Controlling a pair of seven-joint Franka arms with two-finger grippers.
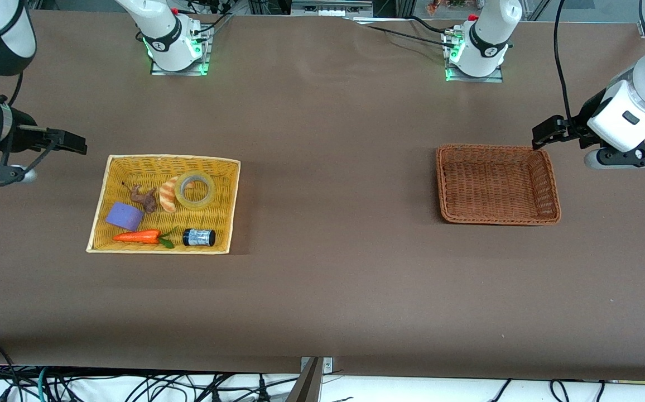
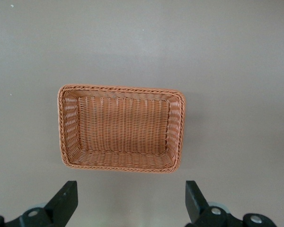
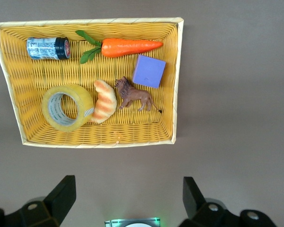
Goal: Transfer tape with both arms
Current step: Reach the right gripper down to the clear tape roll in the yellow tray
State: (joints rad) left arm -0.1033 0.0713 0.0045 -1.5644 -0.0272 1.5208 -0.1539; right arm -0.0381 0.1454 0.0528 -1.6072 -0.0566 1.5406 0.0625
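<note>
The tape [image 1: 196, 190] lies flat in the yellow basket [image 1: 99, 215], touching the croissant [image 1: 168, 195]; the brown basket [image 1: 548, 184] sits well apart.

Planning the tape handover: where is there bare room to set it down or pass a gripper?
The brown basket holds nothing. The table is bare between it and the yellow basket. The yellow basket is crowded: the tape touches the croissant, with lion, block, carrot and cylinder close by.

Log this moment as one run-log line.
translucent yellowish tape roll: in yellow wicker basket | brown wicker basket: empty | left gripper: open | right gripper: open
</note>
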